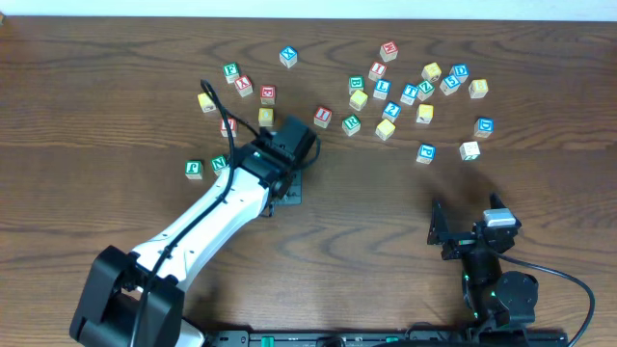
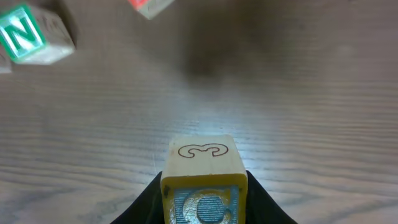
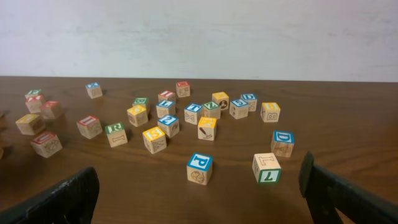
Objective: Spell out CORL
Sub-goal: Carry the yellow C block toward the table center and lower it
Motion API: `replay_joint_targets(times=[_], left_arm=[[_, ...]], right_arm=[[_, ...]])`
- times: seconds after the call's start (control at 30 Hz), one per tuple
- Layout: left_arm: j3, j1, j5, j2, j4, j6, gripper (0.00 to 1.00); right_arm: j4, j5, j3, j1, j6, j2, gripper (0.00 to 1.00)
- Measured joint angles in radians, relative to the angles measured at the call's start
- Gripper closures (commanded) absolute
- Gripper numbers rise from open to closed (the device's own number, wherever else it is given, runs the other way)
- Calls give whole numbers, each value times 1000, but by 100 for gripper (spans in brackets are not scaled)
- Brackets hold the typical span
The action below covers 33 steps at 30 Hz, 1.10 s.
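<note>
Left fingers (image 2: pixel 146 210) clamped on C block (image 2: pixel 204 186), low over open tabletop (image 2: pixel 298 124), clear of the block scatter. Likely 1st slot of word. N block (image 2: pixel 28 37) near. Right fingers (image 3: pixel 65 198) spread wide, parked, holding nothing.

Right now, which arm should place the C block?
Left. The left gripper is shut on the C block, ready to set it down; the right gripper is open, holding nothing.
</note>
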State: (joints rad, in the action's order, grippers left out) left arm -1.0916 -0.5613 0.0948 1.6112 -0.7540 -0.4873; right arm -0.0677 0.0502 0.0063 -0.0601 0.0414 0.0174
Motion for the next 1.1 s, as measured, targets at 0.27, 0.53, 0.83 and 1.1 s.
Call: replay_joint_targets(times=[0.27, 0.53, 0.83, 1.1], left_arm=[[74, -3, -48, 0, 43, -41, 92], [172, -51, -63, 0, 150, -107, 92], [203, -96, -66, 1, 180, -141, 92], [203, -102, -66, 38, 217, -145, 92]], right_arm=[[0, 0, 0, 0, 0, 0, 1], [0, 0, 0, 0, 0, 0, 1], [0, 0, 0, 0, 0, 0, 1], [0, 0, 0, 0, 0, 0, 1]])
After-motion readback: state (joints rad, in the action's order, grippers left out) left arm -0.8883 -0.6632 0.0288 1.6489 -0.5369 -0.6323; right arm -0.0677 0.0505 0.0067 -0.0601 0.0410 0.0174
